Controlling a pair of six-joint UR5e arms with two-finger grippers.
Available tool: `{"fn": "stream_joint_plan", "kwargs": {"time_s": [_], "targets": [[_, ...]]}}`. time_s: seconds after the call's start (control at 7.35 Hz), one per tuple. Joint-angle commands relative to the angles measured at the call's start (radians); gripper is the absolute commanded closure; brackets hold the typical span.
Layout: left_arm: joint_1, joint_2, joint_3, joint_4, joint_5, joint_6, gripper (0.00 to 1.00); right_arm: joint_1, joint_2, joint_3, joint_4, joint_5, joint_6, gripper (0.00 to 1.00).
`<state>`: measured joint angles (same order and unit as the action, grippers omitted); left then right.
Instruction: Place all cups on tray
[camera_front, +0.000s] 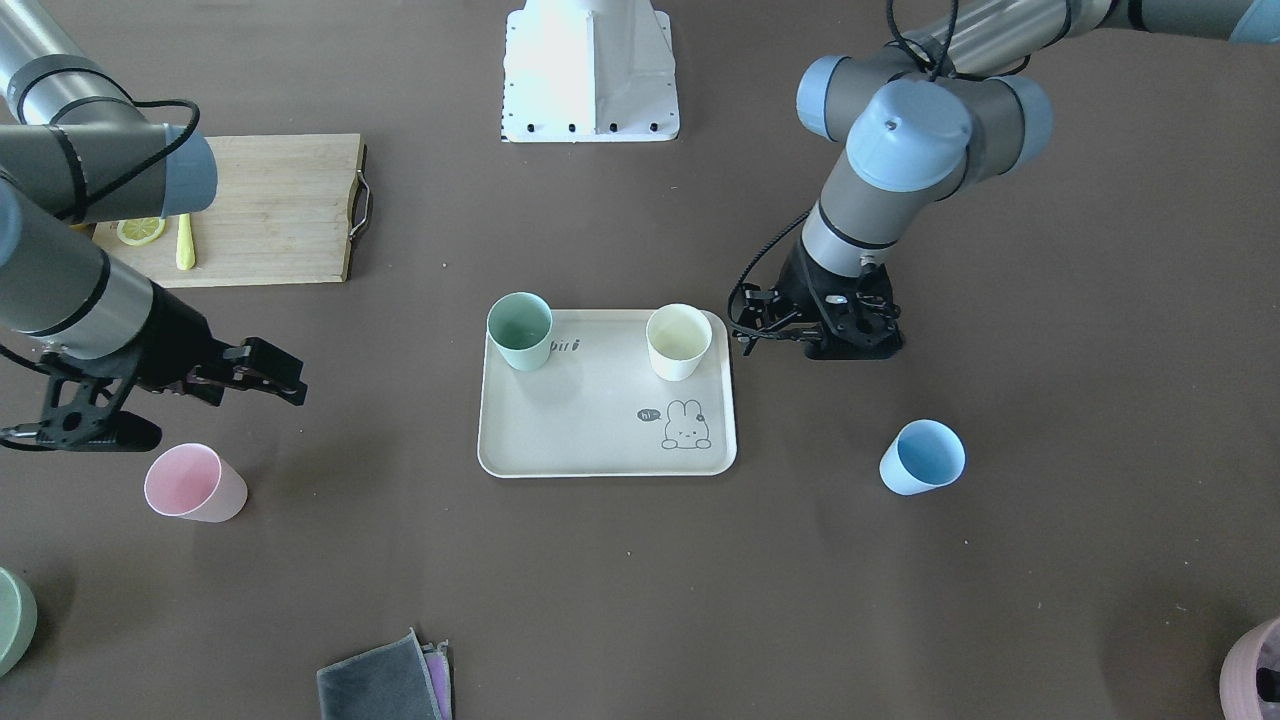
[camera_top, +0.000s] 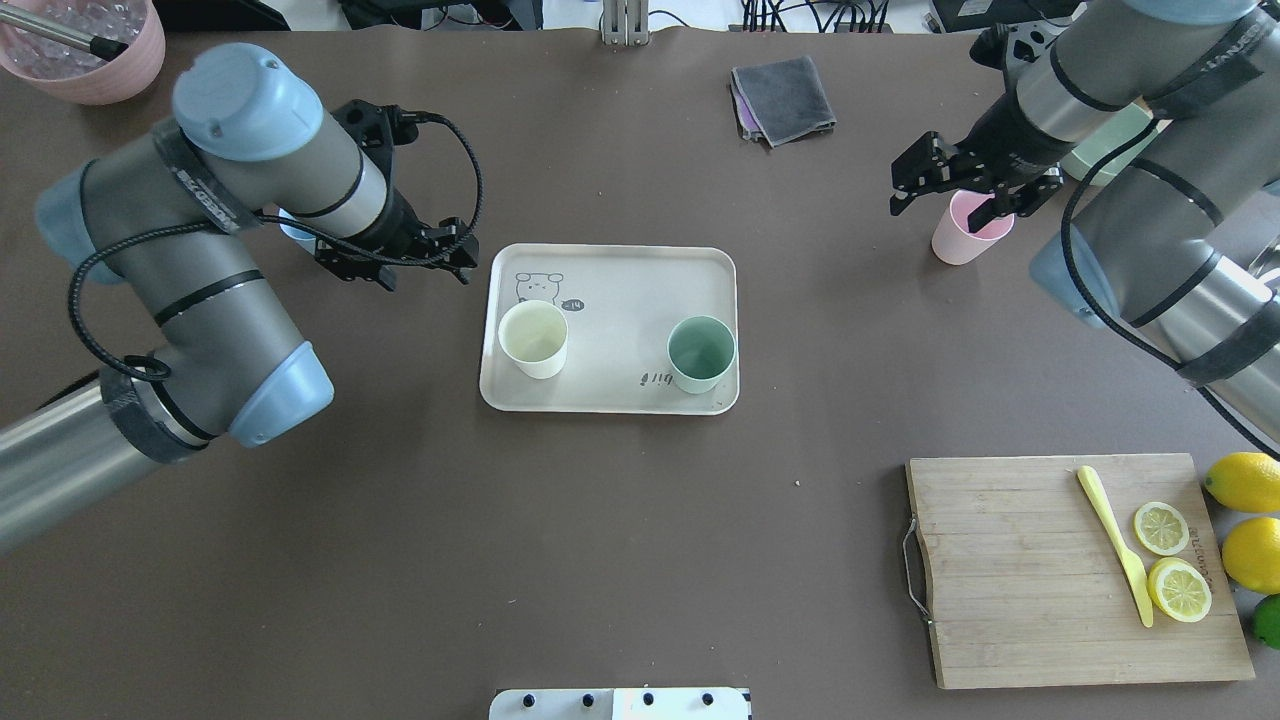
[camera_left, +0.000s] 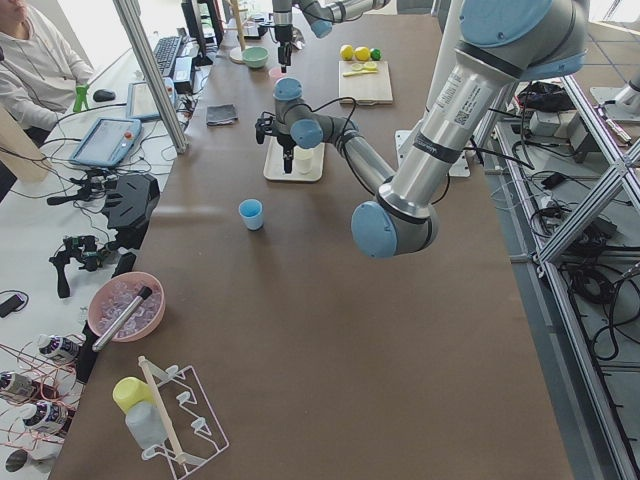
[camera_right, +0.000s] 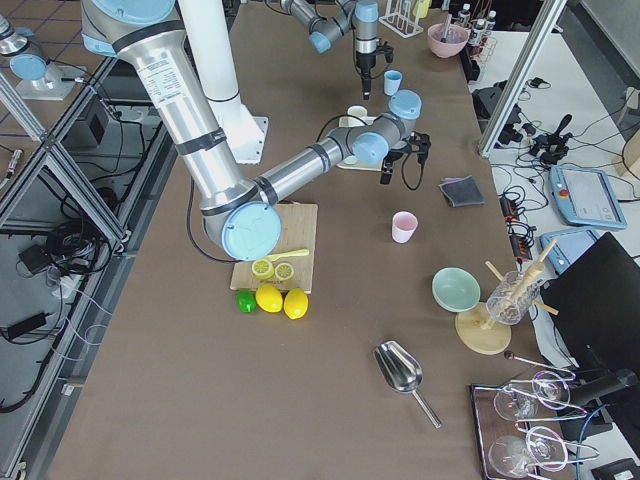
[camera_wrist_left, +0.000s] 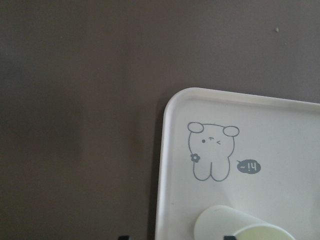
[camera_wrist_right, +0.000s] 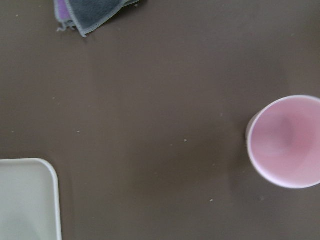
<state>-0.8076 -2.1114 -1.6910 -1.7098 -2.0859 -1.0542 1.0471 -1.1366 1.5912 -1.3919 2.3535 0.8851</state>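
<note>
The cream tray (camera_front: 590, 420) (camera_top: 620, 300) lies mid-table and bears the mint green cup (camera_front: 520, 330) (camera_top: 700, 353) and the cream white cup (camera_front: 678, 342) (camera_top: 533, 338), both upright. The light blue cup (camera_front: 922, 457) stands on the table on my left, partly hidden behind the left arm in the overhead view (camera_top: 295, 230). The pale pink cup (camera_front: 195, 483) (camera_top: 965, 235) (camera_wrist_right: 285, 142) stands on my right. My left gripper (camera_front: 742, 322) (camera_top: 430, 262) is open and empty beside the tray's edge near the cream cup (camera_wrist_left: 240, 225). My right gripper (camera_front: 275, 378) (camera_top: 950, 185) is open and empty above the table, close to the pink cup.
A bamboo cutting board (camera_top: 1020, 570) with lemon slices and a yellow knife lies near my right side, whole lemons beside it. A folded grey cloth (camera_top: 785, 98) lies at the far edge. A mauve bowl (camera_top: 90, 40) and a green bowl (camera_top: 1110, 150) stand at the far corners.
</note>
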Motion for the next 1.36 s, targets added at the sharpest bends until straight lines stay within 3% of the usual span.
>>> {"fn": "stream_joint_plan", "kwargs": {"time_s": [0.0, 0.14, 0.41, 0.68, 0.82, 0.95, 1.22], "targets": [[-0.132, 0.091, -0.038, 0.038, -0.039, 0.236, 0.02, 0.063, -0.006, -0.107, -0.036, -0.019, -0.162, 0.00], [-0.168, 0.105, -0.018, 0.039, -0.039, 0.326, 0.02, 0.063, -0.003, -0.146, -0.036, -0.069, -0.157, 0.00], [-0.214, 0.131, -0.001, 0.039, -0.039, 0.410, 0.02, 0.036, -0.005, -0.178, -0.035, -0.080, -0.147, 0.00], [-0.245, 0.137, 0.022, 0.039, -0.033, 0.456, 0.02, 0.009, 0.000, -0.285, 0.113, -0.094, -0.093, 0.04], [-0.260, 0.137, 0.042, 0.039, -0.033, 0.497, 0.02, 0.002, 0.000, -0.290, 0.122, -0.097, -0.075, 0.31], [-0.269, 0.137, 0.088, 0.026, -0.034, 0.519, 0.02, 0.002, 0.000, -0.289, 0.122, -0.097, -0.075, 0.95], [-0.263, 0.120, 0.149, 0.006, -0.042, 0.501, 0.07, 0.002, 0.011, -0.242, 0.111, -0.056, -0.074, 1.00]]}}
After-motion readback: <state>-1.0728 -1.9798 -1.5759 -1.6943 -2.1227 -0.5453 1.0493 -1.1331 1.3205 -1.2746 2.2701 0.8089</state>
